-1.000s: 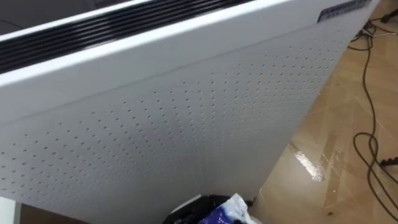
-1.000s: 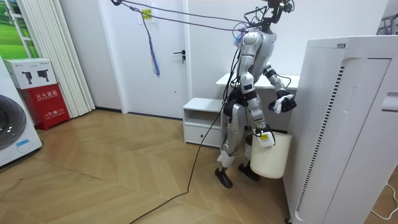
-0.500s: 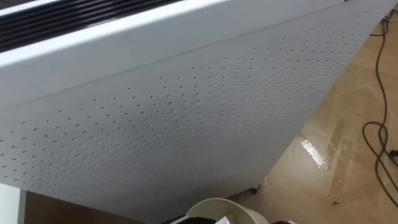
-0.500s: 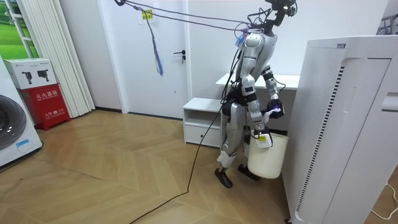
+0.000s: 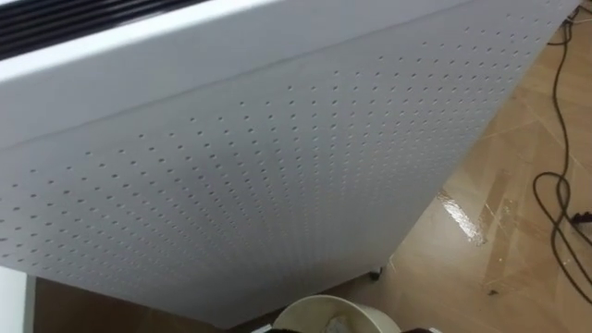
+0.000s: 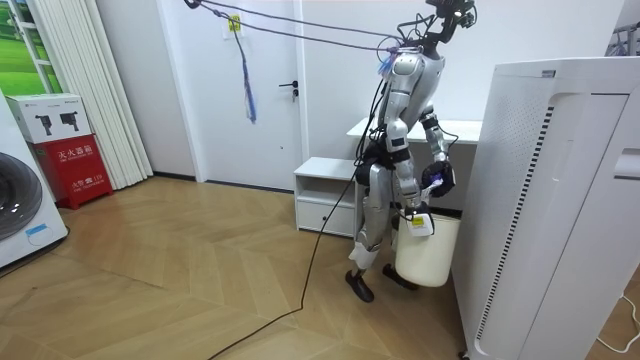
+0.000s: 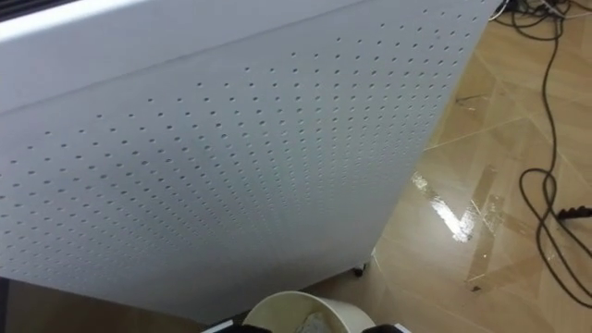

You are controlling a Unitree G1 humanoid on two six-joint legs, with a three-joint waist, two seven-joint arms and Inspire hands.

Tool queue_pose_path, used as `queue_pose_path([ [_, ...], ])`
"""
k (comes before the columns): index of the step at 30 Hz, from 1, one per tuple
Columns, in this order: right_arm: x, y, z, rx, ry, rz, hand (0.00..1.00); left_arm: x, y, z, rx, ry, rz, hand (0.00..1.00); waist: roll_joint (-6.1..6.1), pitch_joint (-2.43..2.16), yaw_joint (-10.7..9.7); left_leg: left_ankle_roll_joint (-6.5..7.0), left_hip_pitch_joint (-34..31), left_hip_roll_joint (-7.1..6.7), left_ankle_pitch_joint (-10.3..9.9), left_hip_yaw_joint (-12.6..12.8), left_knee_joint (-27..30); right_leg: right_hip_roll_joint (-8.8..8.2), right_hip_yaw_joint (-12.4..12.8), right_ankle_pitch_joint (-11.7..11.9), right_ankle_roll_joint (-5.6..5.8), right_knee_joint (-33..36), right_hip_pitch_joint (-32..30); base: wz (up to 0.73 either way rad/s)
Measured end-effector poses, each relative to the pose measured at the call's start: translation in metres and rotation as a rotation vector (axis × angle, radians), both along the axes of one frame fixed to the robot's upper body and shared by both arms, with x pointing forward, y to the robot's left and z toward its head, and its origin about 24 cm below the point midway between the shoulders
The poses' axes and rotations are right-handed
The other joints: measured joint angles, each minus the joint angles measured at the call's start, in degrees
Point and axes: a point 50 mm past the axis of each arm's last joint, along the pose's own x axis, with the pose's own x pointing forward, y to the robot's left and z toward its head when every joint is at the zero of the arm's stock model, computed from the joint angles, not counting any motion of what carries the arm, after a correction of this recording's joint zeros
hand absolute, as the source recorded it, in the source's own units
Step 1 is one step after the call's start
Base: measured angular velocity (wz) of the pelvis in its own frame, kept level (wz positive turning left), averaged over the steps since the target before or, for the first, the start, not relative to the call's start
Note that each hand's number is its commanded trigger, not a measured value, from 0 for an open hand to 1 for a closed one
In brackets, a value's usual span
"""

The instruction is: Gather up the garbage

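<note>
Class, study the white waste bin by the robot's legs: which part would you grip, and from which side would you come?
Grip the white waste bin by its rim, from straight above. Its open mouth faces up, and its smooth rounded wall gives fingers nothing to hook. The perforated white appliance stands close beside it, so the rim's robot-side edge is probably easiest.

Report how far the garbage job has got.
Done: what looks like crumpled garbage lies inside the bin. In hand: the bin hangs from the right hand, with the left hand just above its rim, next to the tall white perforated unit. Left: whether more garbage waits elsewhere cannot be told from here.
</note>
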Motion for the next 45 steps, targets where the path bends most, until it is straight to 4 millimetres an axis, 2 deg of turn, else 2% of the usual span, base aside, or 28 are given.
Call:
queue_pose_path([
  [8, -0.001, 0.000, -0.001, 0.002, -0.003, -0.006, 1.00, 0.000, 0.002, -0.002, 0.120, -0.057, -0.039, 0.00, 0.12, -0.07, -0.06, 0.08, -0.18, 0.18, 0.13, -0.04, 0.87, 0.48, -0.10, 0.08, -0.15, 0.56, 0.04, 0.00],
  [15, -0.001, 0.000, -0.001, 0.003, -0.005, -0.006, 1.00, 0.001, 0.003, -0.002, 0.157, -0.076, -0.043, 0.00, 0.17, -0.09, 0.06, 0.08, -0.12, 0.20, 0.45, -0.18, 0.87, 0.57, 0.02, 0.12, -0.23, 0.88, -0.01, 0.00],
  [26, -0.003, -0.001, -0.002, 0.003, -0.011, -0.008, 1.00, -0.005, 0.008, -0.011, 0.351, -0.132, -0.149, 0.00, 0.22, -0.13, -0.94, 0.06, 0.22, 0.00, 0.70, -0.15, 0.62, -0.13, 0.09, -0.45, -0.47, 1.64, -0.40, 0.00],
  [36, -0.004, -0.001, -0.002, 0.025, -0.006, -0.021, 1.00, -0.005, 0.010, -0.013, 0.400, -0.151, -0.176, 0.00, 0.25, -0.15, -1.12, -0.14, 0.45, 0.16, 0.83, 0.06, 0.67, -0.25, 0.09, -0.75, -0.83, 2.42, -0.30, 0.00],
  [42, -0.017, -0.008, -0.011, 0.003, 0.052, -0.032, 1.00, -0.014, 0.022, -0.026, 0.450, -0.095, -0.128, 0.00, 0.23, -0.16, -0.96, -0.33, 1.68, 0.05, 0.97, 0.01, 0.20, -0.21, 0.12, -1.00, -0.87, 2.19, 0.66, 0.01],
  [45, -0.036, -0.014, -0.021, -0.006, 0.112, -0.059, 1.00, -0.024, 0.030, -0.034, 0.474, -0.070, -0.089, 0.00, 0.05, -0.34, -1.12, -0.34, 3.30, -0.08, 0.97, 0.04, -0.42, -0.07, -0.23, -1.01, -0.82, 1.30, 2.50, 0.07],
])
